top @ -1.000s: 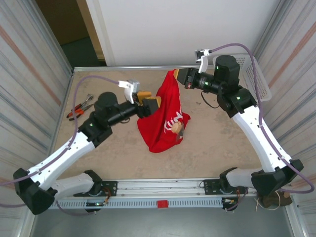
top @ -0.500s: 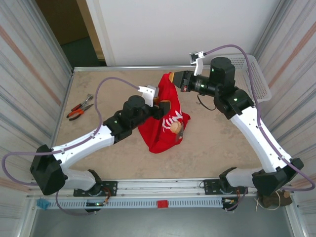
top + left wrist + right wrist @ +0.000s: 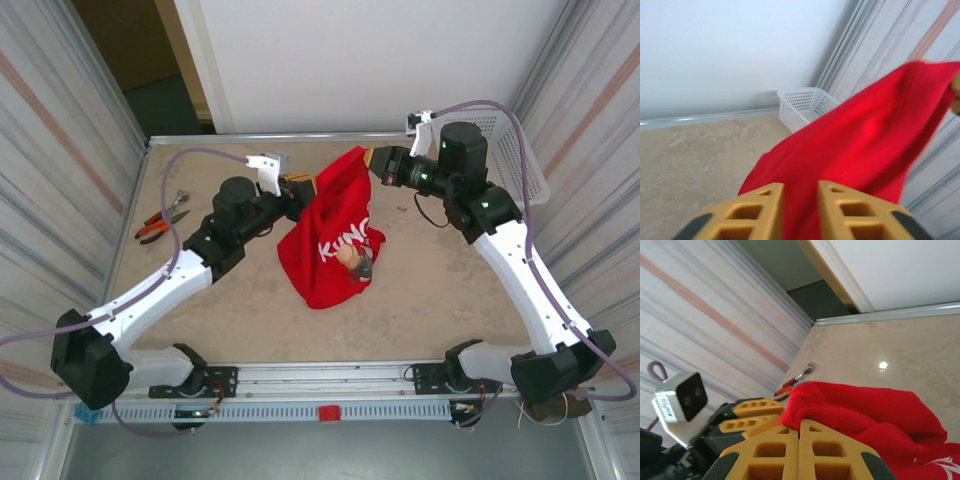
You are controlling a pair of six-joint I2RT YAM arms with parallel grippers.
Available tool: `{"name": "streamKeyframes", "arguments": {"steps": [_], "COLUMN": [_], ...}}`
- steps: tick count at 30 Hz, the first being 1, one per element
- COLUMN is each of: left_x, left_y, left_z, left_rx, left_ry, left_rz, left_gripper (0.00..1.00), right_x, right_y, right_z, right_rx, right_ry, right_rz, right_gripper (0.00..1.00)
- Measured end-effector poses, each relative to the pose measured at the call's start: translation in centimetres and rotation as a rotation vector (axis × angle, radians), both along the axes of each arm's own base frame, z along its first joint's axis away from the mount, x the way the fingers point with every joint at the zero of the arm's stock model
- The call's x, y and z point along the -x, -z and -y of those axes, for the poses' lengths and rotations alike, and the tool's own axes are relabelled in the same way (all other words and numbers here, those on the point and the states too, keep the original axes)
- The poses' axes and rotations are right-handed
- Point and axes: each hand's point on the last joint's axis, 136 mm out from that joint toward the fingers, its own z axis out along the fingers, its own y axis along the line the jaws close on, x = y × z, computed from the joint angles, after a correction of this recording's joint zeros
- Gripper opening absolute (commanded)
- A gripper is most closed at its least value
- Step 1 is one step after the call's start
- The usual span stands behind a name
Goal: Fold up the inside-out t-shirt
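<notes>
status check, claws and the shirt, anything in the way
Left claw closing on t-shirt side edge, right claw shut on its far end. Cloth raised between them, lower part on table, print showing. Pliers and basket off to the sides.

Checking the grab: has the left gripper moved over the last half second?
Yes. The left gripper drew back to the left, nearer the pliers, closing on the t-shirt.

From where I stand, a beige marbled tabletop (image 3: 450,300) is boxed in by pale, striped corrugated panels (image 3: 60,150) on both sides, with a plain white wall (image 3: 370,60) behind. A dark doorway (image 3: 150,90) opens at the far left, a white perforated basket (image 3: 525,160) sits far right, and orange-handled pliers (image 3: 160,218) lie near the left edge
</notes>
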Motion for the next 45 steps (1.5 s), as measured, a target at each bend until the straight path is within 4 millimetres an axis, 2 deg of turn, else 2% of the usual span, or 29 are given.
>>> {"name": "streamKeyframes", "arguments": {"steps": [1,2,4,5,7,9,11,17,23,28,30,32,33,34,37,40,42,45], "left_x": [0.1,0.3,0.6,0.7,1.0,1.1,1.2,1.9,1.7,1.0,0.5,0.0,-0.3,-0.4,-0.9,-2.0,-2.8,-3.3], "left_y": [0.0,0.0,0.1,0.1,0.1,0.2,0.4,1.2,1.4,2.5,3.0,3.5,3.7,3.9,4.1,3.2,1.8,-1.7], "left_z": [0.1,0.2,0.5,0.7,0.9,1.2,1.7,4.3,6.4,6.9,6.9,7.1,7.1,7.2,6.7,5.3,3.9,2.0], "left_rx": [0.002,0.002,-0.004,-0.003,-0.002,-0.002,-0.007,-0.025,-0.024,-0.039,-0.049,-0.062,-0.07,-0.076,-0.093,-0.086,-0.066,0.002], "left_ry": [0.012,0.027,0.051,0.063,0.083,0.1,0.113,0.182,0.224,0.209,0.188,0.176,0.173,0.171,0.171,0.189,0.208,0.263], "left_rz": [0.0,-0.003,-0.004,-0.004,-0.006,-0.009,-0.011,-0.017,-0.012,-0.029,-0.038,-0.049,-0.052,-0.059,-0.068,-0.091,-0.104,-0.094], "left_gripper": [0.01,0.0,0.0,0.04,0.34,0.47,0.55,0.61,0.62,0.56,0.48,0.17,0.06,0.0,0.0,0.0,0.0,0.0], "right_x": [-0.1,-0.1,-0.1,-0.1,0.0,0.0,0.1,0.4,0.6,0.6,0.6,0.6,0.6,0.6,0.8,0.5,-0.1,-1.4], "right_y": [0.1,0.3,0.3,0.3,0.2,0.2,0.1,-0.2,-0.1,-0.1,0.0,0.1,0.1,0.2,0.6,1.5,2.4,4.3], "right_z": [0.1,0.1,0.1,0.1,0.1,0.1,0.1,0.0,-0.3,-0.3,-0.3,-0.3,-0.3,-0.2,-0.1,0.8,1.8,2.9], "right_rx": [0.0,0.001,-0.004,-0.007,-0.011,-0.012,-0.014,-0.021,-0.022,-0.021,-0.02,-0.019,-0.019,-0.019,-0.014,-0.005,0.006,0.029], "right_ry": [0.002,0.004,0.005,0.004,0.004,0.004,0.003,-0.009,-0.02,-0.021,-0.021,-0.02,-0.02,-0.02,-0.017,0.01,0.05,0.095], "right_rz": [-0.002,-0.007,-0.015,-0.017,-0.017,-0.015,-0.012,-0.01,-0.012,-0.014,-0.016,-0.017,-0.018,-0.019,-0.026,-0.038,-0.054,-0.09], "right_gripper": [0.0,0.0,0.0,0.0,0.0,0.0,0.0,0.0,0.0,0.0,0.0,0.0,0.0,0.0,0.0,0.0,0.0,0.0]}}
